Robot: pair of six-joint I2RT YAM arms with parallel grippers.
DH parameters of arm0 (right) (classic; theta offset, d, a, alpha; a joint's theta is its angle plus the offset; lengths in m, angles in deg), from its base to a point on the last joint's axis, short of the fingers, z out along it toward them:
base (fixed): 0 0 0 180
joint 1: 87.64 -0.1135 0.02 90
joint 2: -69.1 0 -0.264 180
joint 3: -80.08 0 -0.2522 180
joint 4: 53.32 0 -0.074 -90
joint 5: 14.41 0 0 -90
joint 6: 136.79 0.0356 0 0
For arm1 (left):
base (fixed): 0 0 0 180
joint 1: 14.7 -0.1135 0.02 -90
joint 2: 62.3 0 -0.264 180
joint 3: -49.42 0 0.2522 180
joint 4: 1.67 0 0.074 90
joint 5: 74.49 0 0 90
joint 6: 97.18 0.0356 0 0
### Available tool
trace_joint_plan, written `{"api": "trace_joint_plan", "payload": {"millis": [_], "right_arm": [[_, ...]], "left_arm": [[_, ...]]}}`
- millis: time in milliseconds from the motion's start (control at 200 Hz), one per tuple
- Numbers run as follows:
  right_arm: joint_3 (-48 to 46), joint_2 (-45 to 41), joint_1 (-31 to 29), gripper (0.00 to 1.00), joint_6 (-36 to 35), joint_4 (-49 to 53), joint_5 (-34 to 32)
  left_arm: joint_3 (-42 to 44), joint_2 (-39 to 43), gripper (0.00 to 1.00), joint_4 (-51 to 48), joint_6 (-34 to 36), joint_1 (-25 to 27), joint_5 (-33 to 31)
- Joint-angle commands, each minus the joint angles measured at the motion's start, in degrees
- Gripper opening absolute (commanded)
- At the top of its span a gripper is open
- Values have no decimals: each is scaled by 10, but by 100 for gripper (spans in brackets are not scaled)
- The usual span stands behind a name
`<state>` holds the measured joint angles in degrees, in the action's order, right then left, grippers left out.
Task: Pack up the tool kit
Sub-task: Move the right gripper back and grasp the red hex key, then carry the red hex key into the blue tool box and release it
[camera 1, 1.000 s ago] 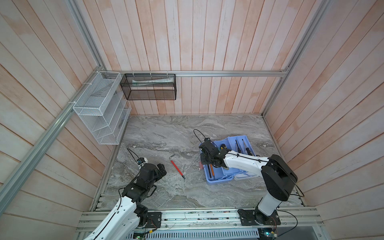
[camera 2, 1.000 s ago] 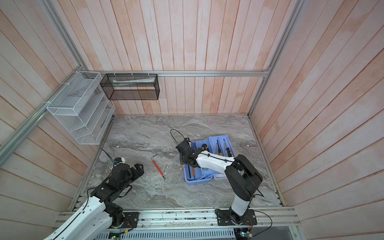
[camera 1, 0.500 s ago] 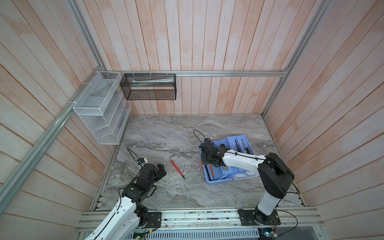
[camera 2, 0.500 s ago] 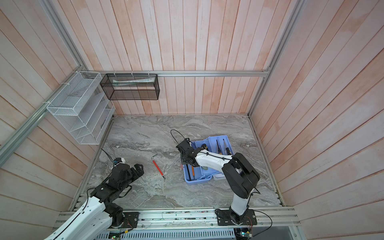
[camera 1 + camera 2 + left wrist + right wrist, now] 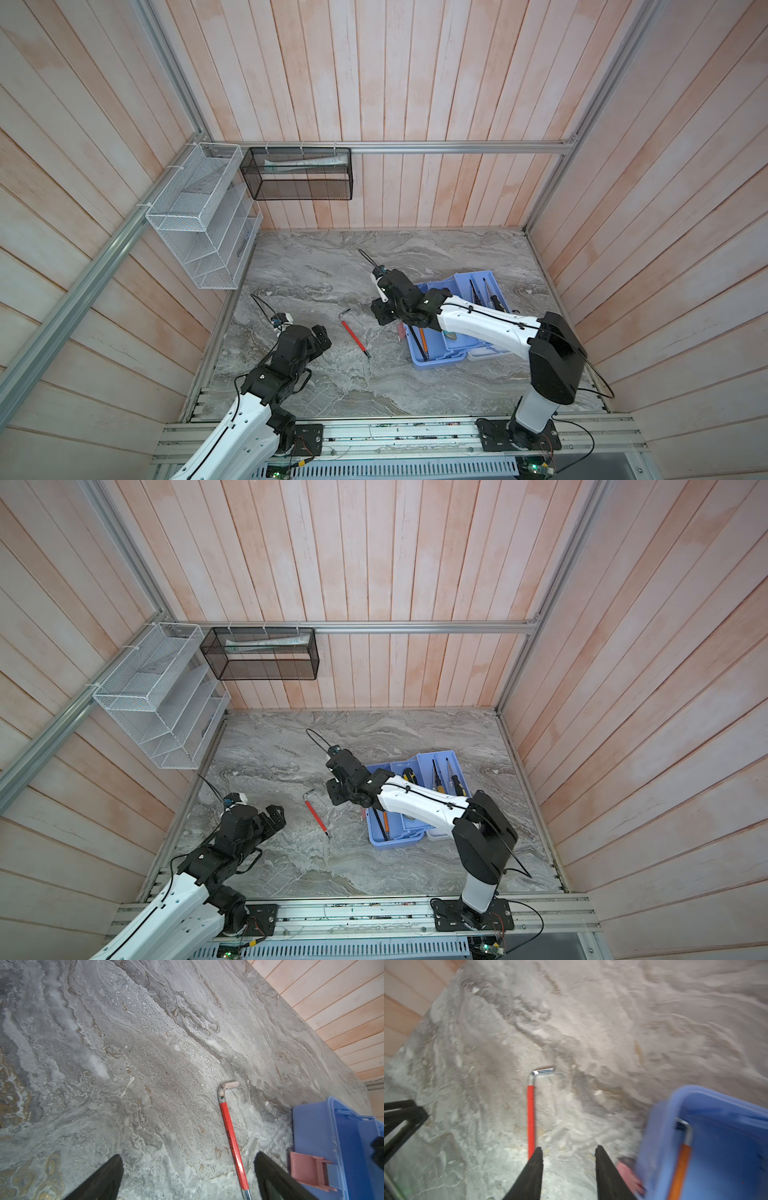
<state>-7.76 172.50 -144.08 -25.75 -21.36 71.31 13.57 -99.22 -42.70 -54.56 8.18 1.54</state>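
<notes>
We see the right arm stretched low from the lower right toward the centre of both top views. Its end effector [image 5: 569, 1148] hangs just left of the light blue rectangular plastic toolbox base [image 5: 436, 362], fingers apart and empty. The base sits right of centre on the grey marbled surface [image 5: 316, 266]. The left arm is folded at the lower left, its end effector [image 5: 188, 1155] spread wide and holding nothing. 1 red-sleeved L-shaped metal hex key [image 5: 354, 337] lies between the 2 end effectors.

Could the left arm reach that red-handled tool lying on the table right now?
Probably yes: the red-handled tool lies uncovered on the table, and the left pincer stands open just short of it.
</notes>
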Motion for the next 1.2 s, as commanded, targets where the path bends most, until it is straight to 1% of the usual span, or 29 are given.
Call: {"api": "trace_joint_plan", "payload": {"millis": [0, 135, 245, 290, 465, 675, 735, 795, 895, 1061, 1156, 1196], "right_arm": [[40, 76, -29, 40, -45, 9, 47], [80, 137, -33, 39, -59, 10, 71], [108, 179, -33, 37, -68, 29, 56], [111, 190, -33, 36, -71, 26, 56], [123, 222, -34, 35, -75, 27, 91], [147, 252, -38, 33, -74, 49, 74], [160, 262, -39, 30, -73, 65, 59], [175, 276, -40, 22, -64, 83, 33], [194, 293, -39, 15, -54, 105, 12], [195, 279, -38, 4, -45, 105, 18], [192, 252, -33, 0, -39, 103, 22], [190, 238, -31, 0, -34, 106, 22]], "left_arm": [[-7, 14, 100, -15, 0, -3, -9], [-3, 29, 100, -24, -7, -3, -5], [4, 43, 100, -25, -13, -3, -2], [7, 47, 100, -25, -16, -3, -2], [11, 48, 100, -23, -17, -3, 0], [13, 48, 100, -21, -16, -3, -1], [13, 47, 100, -22, -15, -2, -1], [12, 46, 100, -22, -13, -2, -2], [11, 44, 100, -21, -13, -3, -4], [7, 39, 100, -20, -15, -3, -2], [8, 38, 100, -16, -13, -3, 2], [7, 37, 100, -15, -11, -3, 4]]}}
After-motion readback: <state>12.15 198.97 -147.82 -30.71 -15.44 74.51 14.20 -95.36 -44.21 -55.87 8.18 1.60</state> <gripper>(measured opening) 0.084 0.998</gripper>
